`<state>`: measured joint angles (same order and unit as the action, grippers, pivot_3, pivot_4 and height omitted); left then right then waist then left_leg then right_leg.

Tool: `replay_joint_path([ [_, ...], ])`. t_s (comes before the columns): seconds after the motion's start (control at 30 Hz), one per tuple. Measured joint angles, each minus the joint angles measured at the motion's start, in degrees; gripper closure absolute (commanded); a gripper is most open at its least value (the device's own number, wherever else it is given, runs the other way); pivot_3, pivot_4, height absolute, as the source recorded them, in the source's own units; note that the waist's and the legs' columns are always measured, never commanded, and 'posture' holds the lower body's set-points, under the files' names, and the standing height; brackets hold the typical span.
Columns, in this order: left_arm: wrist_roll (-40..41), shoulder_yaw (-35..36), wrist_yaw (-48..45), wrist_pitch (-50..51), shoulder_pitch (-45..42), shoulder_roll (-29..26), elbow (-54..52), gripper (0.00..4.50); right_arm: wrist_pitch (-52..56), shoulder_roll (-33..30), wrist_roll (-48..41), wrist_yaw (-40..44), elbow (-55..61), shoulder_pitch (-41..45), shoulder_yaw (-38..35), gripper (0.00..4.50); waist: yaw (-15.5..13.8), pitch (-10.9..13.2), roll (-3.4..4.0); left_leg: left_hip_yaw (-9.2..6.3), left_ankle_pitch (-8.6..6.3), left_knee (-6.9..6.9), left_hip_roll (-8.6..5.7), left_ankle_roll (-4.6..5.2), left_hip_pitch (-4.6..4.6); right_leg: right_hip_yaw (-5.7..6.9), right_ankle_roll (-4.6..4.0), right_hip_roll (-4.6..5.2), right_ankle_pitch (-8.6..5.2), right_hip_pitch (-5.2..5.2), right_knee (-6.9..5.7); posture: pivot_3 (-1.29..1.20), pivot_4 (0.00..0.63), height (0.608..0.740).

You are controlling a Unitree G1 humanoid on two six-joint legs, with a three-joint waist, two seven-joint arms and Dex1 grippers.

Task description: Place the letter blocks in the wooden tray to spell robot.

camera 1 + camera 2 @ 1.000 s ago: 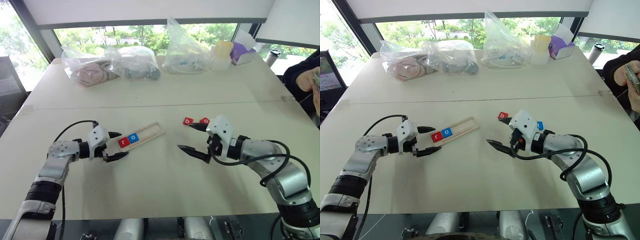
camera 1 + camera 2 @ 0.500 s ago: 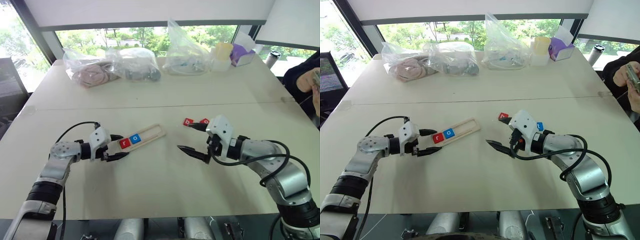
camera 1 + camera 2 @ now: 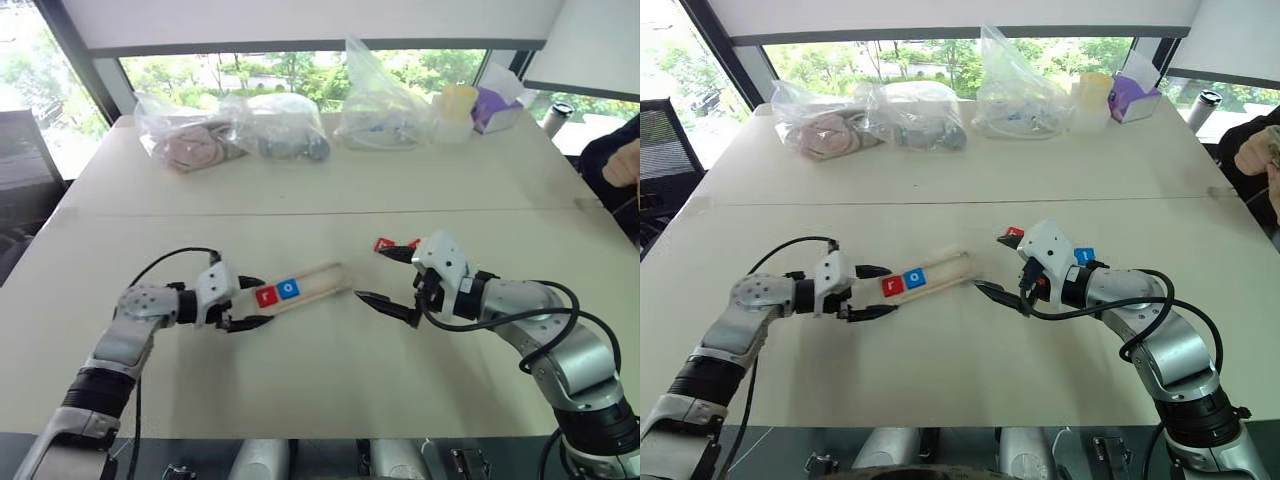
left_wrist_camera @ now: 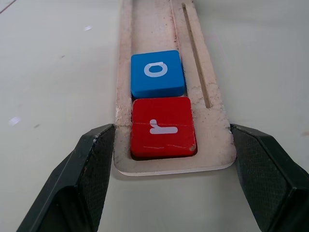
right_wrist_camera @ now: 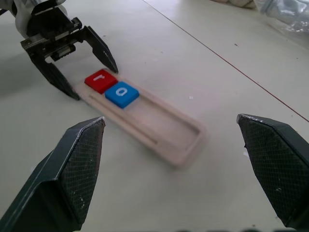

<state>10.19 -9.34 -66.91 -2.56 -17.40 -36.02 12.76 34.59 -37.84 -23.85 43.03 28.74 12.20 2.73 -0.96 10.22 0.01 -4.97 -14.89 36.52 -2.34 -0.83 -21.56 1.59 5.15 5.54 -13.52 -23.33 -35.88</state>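
Left gripper [image 4: 171, 145] jaws clamped on wooden tray [image 4: 166, 104] end; right gripper [image 3: 385, 278] jaws apart. Slide gently across surface [image 3: 320, 380], keeping "r" [image 4: 163, 126], "o" [image 4: 157, 73] seated.

A pale table [image 3: 330, 190] carries a wooden tray [image 3: 318, 281], loose letter blocks [image 3: 1012, 234], plastic bags [image 3: 230, 130] and what may be a tissue box [image 3: 497, 103].

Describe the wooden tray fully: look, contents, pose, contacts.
The wooden tray is a long, narrow, shallow light-wood frame with a thin raised rim, lying flat and diagonal on the white table. At its near end sit a red r block and a blue o block, side by side; the rest is unfilled. The left gripper clamps that end, one finger on each long side.
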Motion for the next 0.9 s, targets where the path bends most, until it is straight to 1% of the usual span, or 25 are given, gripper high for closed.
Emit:
replay_joint_path([
  [0.07,-0.6,-1.1,-0.8,-0.1,-1.0,0.4,0.0,1.36,0.0,0.0,0.0,0.0,0.0,0.0,0.0,0.0,-0.1,0.0,0.0,0.0,0.0,0.02,-0.02,0.0,0.0,0.0,-0.08,0.02,-0.05,0.06,0.1,0.0,0.15,0.74],
  [0.23,-3.0,-5.4,-3.1,-0.5,-5.2,4.8,0.9,1.36,0.2,-0.1,0.0,-0.3,0.3,0.0,-0.1,0.0,-0.8,0.0,-0.01,0.02,0.0,0.03,-0.05,0.0,-0.06,0.01,0.07,0.02,0.05,0.2,0.44,0.0,0.15,0.74],
  [0.33,-4.0,-7.5,-4.8,-1.9,-7.2,6.1,2.0,1.36,0.6,-0.3,0.0,-0.8,1.0,-0.3,-0.8,0.0,-1.3,0.0,-0.01,0.08,0.0,0.02,-0.07,0.0,-0.15,0.02,0.11,0.02,0.09,0.19,0.58,0.0,0.15,0.74],
  [0.9,-5.9,-10.0,-8.6,-6.9,-11.0,9.0,6.2,1.36,1.7,-0.8,0.0,-2.1,2.6,-2.0,-2.7,0.0,-1.4,0.0,-0.01,0.07,-0.01,0.04,-0.11,0.02,-0.29,0.05,0.22,0.03,0.15,0.17,0.7,0.0,0.15,0.74],
])
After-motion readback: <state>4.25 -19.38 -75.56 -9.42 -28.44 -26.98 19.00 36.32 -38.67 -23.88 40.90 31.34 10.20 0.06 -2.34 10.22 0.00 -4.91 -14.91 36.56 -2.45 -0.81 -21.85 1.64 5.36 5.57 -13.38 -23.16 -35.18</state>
